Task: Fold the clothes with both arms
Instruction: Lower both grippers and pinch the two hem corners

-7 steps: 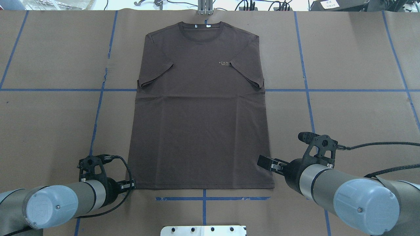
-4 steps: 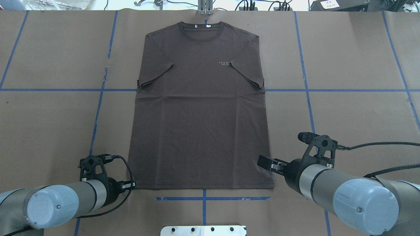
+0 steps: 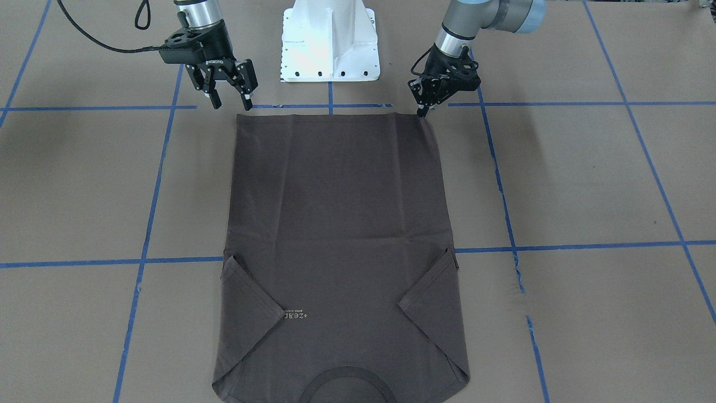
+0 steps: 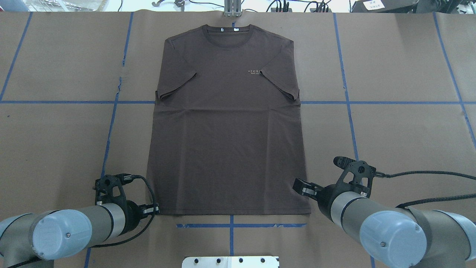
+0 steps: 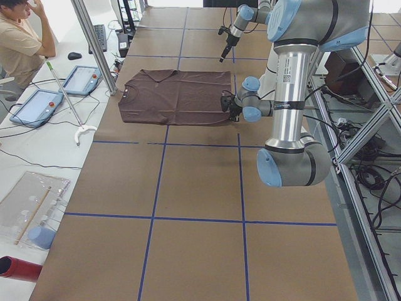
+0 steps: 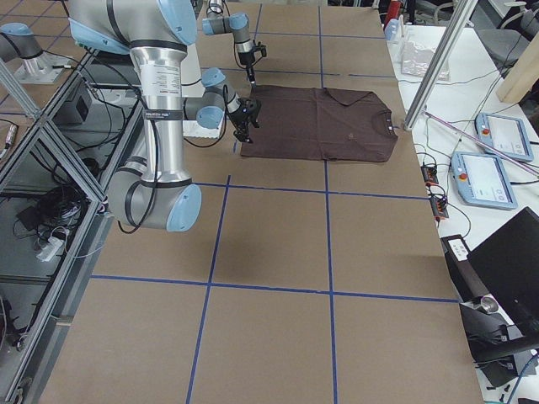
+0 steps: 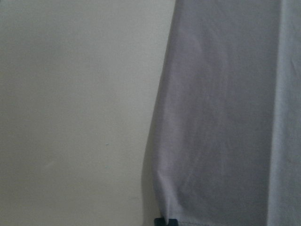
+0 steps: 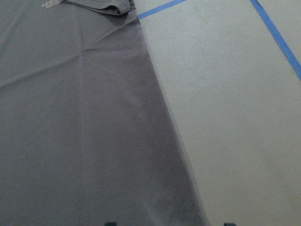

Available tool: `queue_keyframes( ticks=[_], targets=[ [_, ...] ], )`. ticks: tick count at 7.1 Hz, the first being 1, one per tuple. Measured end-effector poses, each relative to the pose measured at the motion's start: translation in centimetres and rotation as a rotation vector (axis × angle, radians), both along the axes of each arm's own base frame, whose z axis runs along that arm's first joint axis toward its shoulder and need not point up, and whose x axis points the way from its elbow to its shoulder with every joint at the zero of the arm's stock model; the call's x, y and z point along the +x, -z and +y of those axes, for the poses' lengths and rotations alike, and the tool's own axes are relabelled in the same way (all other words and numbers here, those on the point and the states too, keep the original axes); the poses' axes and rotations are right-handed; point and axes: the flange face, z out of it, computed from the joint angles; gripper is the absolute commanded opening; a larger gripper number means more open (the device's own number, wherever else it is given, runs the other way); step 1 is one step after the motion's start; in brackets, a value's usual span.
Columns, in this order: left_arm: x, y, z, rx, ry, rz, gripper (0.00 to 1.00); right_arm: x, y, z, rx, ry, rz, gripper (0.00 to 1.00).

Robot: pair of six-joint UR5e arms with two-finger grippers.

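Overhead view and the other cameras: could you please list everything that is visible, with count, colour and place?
T-shirt: one, dark brown, flat at the table's middle, sleeves folded inward.
table: one, brown cover with blue tape lines.
pedestal base: one, white, at the robot's edge.
tablets: two, grey-blue, on a white bench beyond the collar.
person: one, beige top, by the tablets.
left gripper: one, black, shut, at one hem corner.
right gripper: one, black, open, near the other hem corner.
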Motion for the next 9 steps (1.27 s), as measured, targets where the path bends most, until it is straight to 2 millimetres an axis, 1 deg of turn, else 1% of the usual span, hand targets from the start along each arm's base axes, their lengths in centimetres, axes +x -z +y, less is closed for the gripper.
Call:
queue_keyframes(
  ticks=[1,3,5,7,9],
  targets=[
    [0.0,0.2,-0.2,0.002,0.004,0.004,0.00,-0.9,-0.9,0.6,0.013,-0.007,0.032,0.62],
    [-0.1,0.5,-0.5,0.011,0.018,0.009,0.00,-2.0,-1.9,1.7,0.022,0.006,0.071,0.62],
    [-0.2,0.8,-0.9,0.030,0.045,0.010,0.00,-3.2,-2.5,2.7,0.024,0.026,0.086,0.60],
    [-0.3,0.9,-1.1,0.040,0.060,0.011,0.00,-4.4,-3.5,3.4,0.023,0.040,0.109,0.57],
    [-0.3,1.0,-1.2,0.042,0.065,0.012,0.00,-5.1,-4.2,3.9,0.022,0.051,0.125,0.54]
  ],
)
